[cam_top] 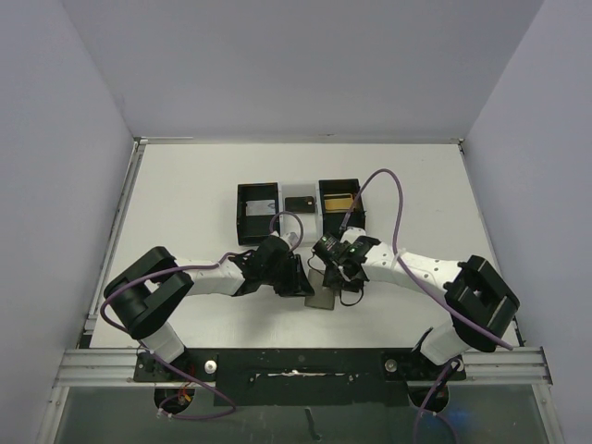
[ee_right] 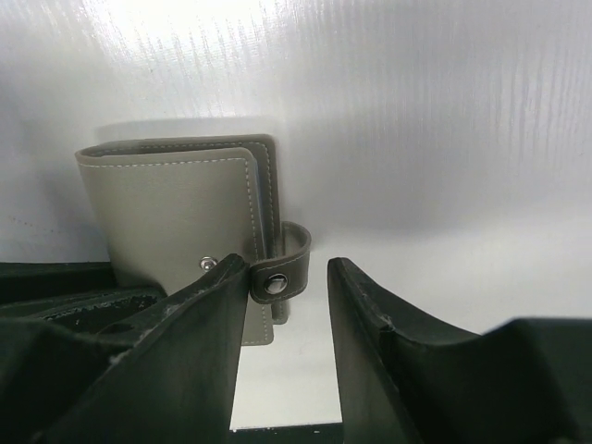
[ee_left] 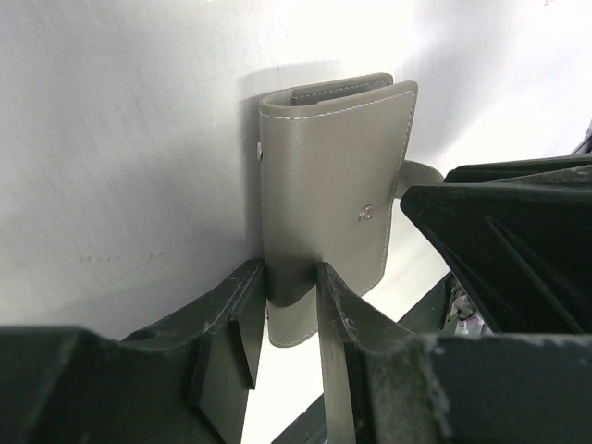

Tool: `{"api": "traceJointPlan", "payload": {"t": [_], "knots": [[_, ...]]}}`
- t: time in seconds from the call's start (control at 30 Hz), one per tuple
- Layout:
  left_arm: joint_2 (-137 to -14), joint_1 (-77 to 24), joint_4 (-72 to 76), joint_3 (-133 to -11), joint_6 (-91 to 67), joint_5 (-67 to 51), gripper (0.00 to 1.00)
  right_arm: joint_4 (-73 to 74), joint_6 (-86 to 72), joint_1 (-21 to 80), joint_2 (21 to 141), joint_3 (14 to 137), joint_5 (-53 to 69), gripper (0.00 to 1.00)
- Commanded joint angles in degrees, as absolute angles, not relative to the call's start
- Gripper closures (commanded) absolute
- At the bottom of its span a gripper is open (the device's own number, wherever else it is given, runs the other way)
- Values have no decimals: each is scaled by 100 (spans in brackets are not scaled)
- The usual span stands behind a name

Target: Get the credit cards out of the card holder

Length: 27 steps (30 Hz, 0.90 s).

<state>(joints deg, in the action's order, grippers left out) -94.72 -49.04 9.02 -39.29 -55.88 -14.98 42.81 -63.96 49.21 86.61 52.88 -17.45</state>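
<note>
Black tray point(cam_top: 242, 215) stands on white table point(cam_top: 185, 203), past mid-table. Right compartment holds a yellowish item point(cam_top: 339, 201); middle section holds a small dark item point(cam_top: 298, 202)

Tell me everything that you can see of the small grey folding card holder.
The small grey folding card holder looks like smooth leather, with pale stitching along the edges and a tiny metal mark outside. It is folded shut. Its strap, with a round metal snap, curls free at one side. The left gripper pinches one end between both fingers. The open right gripper has the strap between its fingers, one finger touching it.
</note>
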Motion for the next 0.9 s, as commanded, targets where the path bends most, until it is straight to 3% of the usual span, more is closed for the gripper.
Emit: {"api": "traceJointPlan", "payload": {"t": [0.0, 0.47, 0.87], "knots": [[-9310, -4913, 541, -4077, -5344, -1256, 73, 4396, -6488, 4930, 8415, 5339, -1952, 60], [-9249, -4909, 440, -4143, -5336, -1217, 72, 3984, -6593, 4718, 7834, 4752, -1698, 63], [-9159, -4947, 347, -4229, -5361, -1034, 72, 3293, -6468, 4513, 7703, 4313, -1317, 80]]}}
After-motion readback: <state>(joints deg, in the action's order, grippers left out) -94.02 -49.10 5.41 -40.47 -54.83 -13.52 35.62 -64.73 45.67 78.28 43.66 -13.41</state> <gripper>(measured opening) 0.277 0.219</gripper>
